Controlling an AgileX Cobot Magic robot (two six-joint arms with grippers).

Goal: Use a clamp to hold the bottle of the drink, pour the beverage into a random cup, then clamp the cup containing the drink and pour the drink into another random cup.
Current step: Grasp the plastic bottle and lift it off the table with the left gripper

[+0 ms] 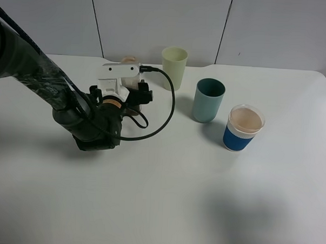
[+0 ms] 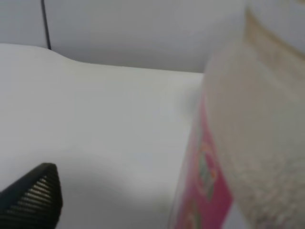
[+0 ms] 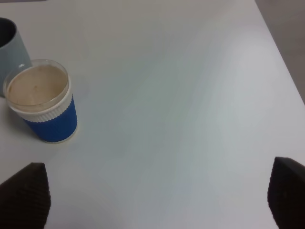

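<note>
My left gripper [image 1: 133, 93] is low over the table's back left, at the bottle. Of the bottle [image 1: 128, 59] the pinkish top and parts of the body peek out behind the white bracket. In the left wrist view the bottle [image 2: 248, 143] looms blurred and close, with its pink-red label. One black fingertip [image 2: 33, 195] stands apart from it, and the other finger is hidden. The blue-sleeved cup [image 1: 244, 127] on the right holds brown beverage [image 3: 37, 85]. My right gripper [image 3: 152, 200] hangs open over bare table, near this cup [image 3: 45, 102], with nothing between its fingers.
A pale green cup [image 1: 174, 66] stands at the back. A teal cup [image 1: 208, 99] sits between it and the blue-sleeved cup, and its rim also shows in the right wrist view [image 3: 12, 43]. A black cable [image 1: 166, 114] loops off the left gripper. The table's right edge [image 3: 281, 52] is close.
</note>
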